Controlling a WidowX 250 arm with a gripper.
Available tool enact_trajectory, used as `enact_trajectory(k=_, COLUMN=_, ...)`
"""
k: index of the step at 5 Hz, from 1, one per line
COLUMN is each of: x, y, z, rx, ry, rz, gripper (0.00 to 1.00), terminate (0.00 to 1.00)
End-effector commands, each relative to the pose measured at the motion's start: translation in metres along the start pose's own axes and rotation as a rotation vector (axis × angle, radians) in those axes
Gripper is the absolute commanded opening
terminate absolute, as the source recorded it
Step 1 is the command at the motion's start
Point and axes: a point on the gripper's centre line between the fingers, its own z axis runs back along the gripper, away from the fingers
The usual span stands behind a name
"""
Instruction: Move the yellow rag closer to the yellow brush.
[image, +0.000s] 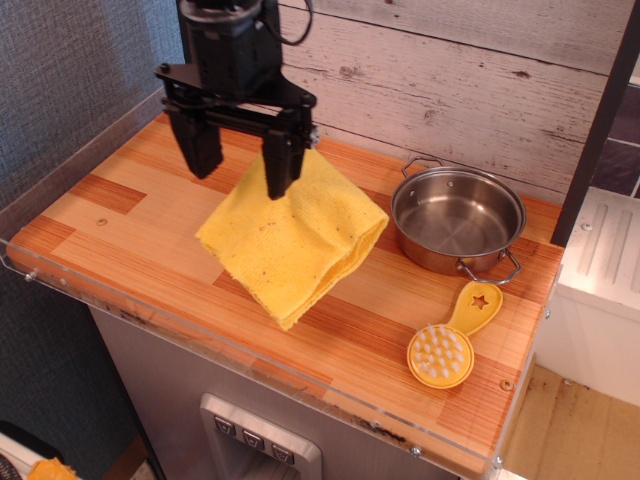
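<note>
The yellow rag (290, 240) hangs as a tilted diamond above the middle of the wooden tabletop. Its top corner sits at the right finger (281, 165) of my gripper (240, 158). The gripper's two black fingers stand clearly apart, with bare wood showing between them, so the rag seems caught on that one finger. The yellow brush (447, 342) lies bristles up near the front right corner, its star-holed handle pointing at the pot. The rag's lowest tip is well to the left of the brush.
A steel pot (458, 220) stands at the back right, just right of the rag. Clear acrylic rails (120, 290) edge the table's front and left. A white plank wall (450, 70) rises behind the table.
</note>
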Motion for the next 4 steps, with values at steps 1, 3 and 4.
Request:
enact_trajectory(k=1, x=-0.0029, y=0.0018, z=-0.0011, rx=-0.009, ry=-0.027, rz=-0.008, gripper=1.0, terminate=0.0)
enact_trajectory(k=3, x=-0.0039, y=-0.0007, z=-0.0073, rx=0.015, ry=-0.031, rz=-0.002, gripper=1.0, terminate=0.0)
enact_trajectory(k=4, x=-0.0039, y=-0.0007, z=-0.0073, rx=0.015, ry=-0.031, rz=-0.002, gripper=1.0, terminate=1.0)
